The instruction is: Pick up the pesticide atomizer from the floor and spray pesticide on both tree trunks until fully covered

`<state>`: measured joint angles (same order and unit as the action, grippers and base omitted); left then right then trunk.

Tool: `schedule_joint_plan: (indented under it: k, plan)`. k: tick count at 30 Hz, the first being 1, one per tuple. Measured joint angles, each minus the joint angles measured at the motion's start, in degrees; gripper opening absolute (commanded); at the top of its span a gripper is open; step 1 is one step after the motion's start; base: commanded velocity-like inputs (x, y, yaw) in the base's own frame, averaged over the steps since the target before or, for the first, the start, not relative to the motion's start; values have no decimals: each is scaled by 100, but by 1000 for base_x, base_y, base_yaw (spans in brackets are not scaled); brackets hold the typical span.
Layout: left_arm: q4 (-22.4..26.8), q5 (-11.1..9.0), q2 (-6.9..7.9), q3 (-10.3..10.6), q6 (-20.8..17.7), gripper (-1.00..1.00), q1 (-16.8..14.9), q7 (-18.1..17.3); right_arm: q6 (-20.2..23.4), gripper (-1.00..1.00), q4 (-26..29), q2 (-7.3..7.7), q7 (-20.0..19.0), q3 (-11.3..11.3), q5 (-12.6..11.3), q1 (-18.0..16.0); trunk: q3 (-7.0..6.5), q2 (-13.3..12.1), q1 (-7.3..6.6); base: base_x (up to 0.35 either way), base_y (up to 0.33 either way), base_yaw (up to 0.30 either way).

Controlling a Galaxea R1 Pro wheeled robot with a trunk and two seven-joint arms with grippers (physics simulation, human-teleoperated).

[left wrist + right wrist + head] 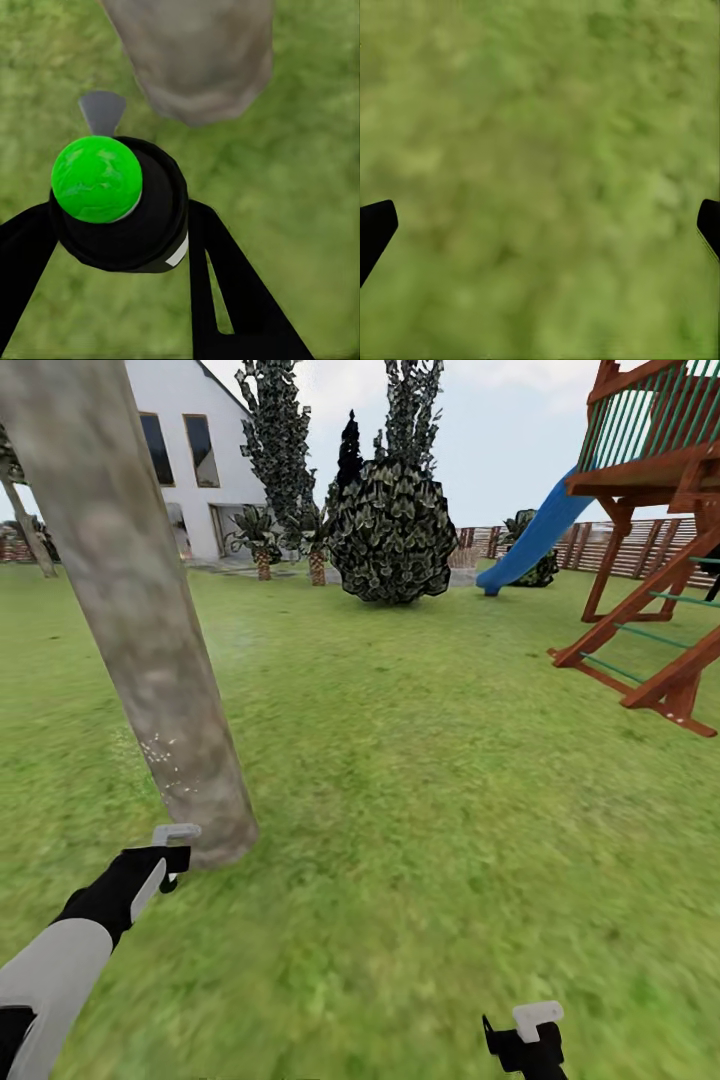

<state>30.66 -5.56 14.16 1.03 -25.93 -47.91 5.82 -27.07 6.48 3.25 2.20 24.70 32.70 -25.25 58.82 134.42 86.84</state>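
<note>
A thick grey-brown tree trunk [130, 610] rises from the grass at the left, with fine white specks low on its bark. My left gripper [168, 860] is shut on the pesticide atomizer [176, 832], right beside the trunk's base. In the left wrist view the atomizer [97, 180] is a black body with a round green cap and a grey nozzle, clamped between my black fingers [225, 277], with the trunk's base [195, 60] just beyond it. A second trunk [30, 535] stands far off at the left. My right gripper [525, 1032] hangs open over bare grass [540, 150].
A wooden playset [660, 560] with a blue slide [535, 535] stands at the right. A dark round bush [392, 530] and short palms [262, 545] lie ahead before a white house [185, 450]. A slat fence [640, 550] closes the back. Open lawn [420, 780] fills the middle.
</note>
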Motion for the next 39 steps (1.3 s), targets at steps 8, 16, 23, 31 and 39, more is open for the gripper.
schedule_joint_plan:
  k: [8, 16, 23, 31, 39]
  plan:
    - [9, -10, -41, 32, -8, -100, 5, 49, 0, 100, -6, 0, 0, 0, 0, 2, 0, 0, 0, 6, -273, 81]
    - [12, -16, -33, -9, -9, -100, -2, 340, 0, 100, -2, 0, 0, 0, 0, -1, 0, 0, 0, 235, -173, 0]
    - [-100, -28, -8, -7, 1, -100, 27, 348, 0, 100, -4, 0, 0, 0, 0, 3, 0, 0, 0, 309, -82, 218]
    - [-17, -81, -31, -24, 1, -100, 98, 350, 0, 100, 1, 0, 0, 0, 0, -3, 0, 0, 0, 105, -225, 105]
    - [126, -73, -50, -11, -15, -100, 97, 382, 0, 100, 1, 0, 0, 0, 0, 1, 0, 0, 0, -138, -254, 72]
